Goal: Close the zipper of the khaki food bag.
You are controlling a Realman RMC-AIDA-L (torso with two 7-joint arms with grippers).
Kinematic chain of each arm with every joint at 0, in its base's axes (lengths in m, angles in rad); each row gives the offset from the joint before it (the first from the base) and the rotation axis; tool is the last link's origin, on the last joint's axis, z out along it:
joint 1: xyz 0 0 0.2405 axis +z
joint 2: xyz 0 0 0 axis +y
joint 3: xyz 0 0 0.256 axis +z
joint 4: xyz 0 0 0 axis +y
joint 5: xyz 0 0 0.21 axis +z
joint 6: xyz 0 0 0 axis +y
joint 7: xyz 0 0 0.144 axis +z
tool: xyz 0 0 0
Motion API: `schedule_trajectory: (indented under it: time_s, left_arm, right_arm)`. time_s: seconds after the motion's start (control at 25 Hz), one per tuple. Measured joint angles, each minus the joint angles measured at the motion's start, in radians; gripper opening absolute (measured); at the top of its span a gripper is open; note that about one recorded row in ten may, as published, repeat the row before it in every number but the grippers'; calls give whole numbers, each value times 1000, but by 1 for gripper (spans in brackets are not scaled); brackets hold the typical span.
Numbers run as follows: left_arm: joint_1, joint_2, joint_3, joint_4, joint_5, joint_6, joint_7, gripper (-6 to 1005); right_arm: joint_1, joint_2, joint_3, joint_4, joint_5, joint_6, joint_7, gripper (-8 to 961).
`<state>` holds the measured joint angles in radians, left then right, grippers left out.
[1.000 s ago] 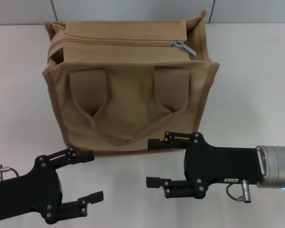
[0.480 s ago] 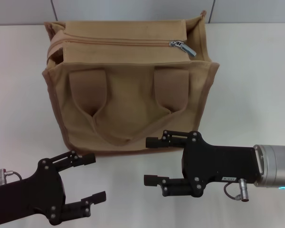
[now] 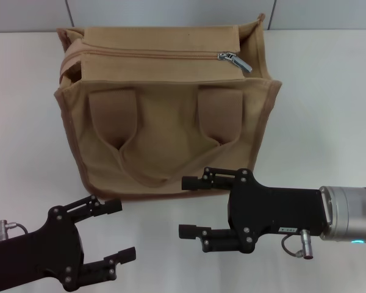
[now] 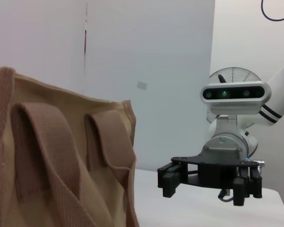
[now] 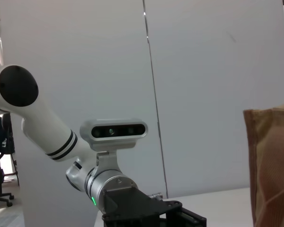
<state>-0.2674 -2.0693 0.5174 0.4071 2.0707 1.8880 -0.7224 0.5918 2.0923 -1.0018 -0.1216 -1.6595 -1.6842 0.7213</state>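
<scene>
Head view: bag (image 3: 165,110) sits upright on the white table (image 3: 329,104), back edge near the wall. Zipper (image 3: 152,55) runs along the top flaps; silver pull (image 3: 235,61) is at the bag's right end, and the top gapes a little at the bag's left end. Bare table to both sides of the bag and in front of it. Left gripper (image 3: 119,232) is in front of the bag's left front corner, apart from it, jaws wide, nothing held; its arm is cut off by the frame edge. Right gripper (image 3: 189,207) is just in front of the bag's front base, jaws wide, empty; upper finger (image 3: 198,181) overlaps the bottom piping, contact unclear.

Left wrist view: bag's front face with both strap ends (image 4: 61,151) fills one side, top edge in view, zipper not visible. Right gripper (image 4: 206,182) shows beyond the bag's corner, clear of it, jaws apart.

Right wrist view: only a strip of the bag's corner (image 5: 272,165) at the frame edge; left arm (image 5: 104,175) beyond it, its jaws cut off.
</scene>
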Motion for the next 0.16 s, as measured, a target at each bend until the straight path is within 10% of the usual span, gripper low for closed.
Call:
schedule_trajectory:
  time_s: [0.16]
  left_arm:
    - [0,0,0,-4,-2,-1,0,779]
  right_arm:
    - [3,0,0,13,0,0,-14,724]
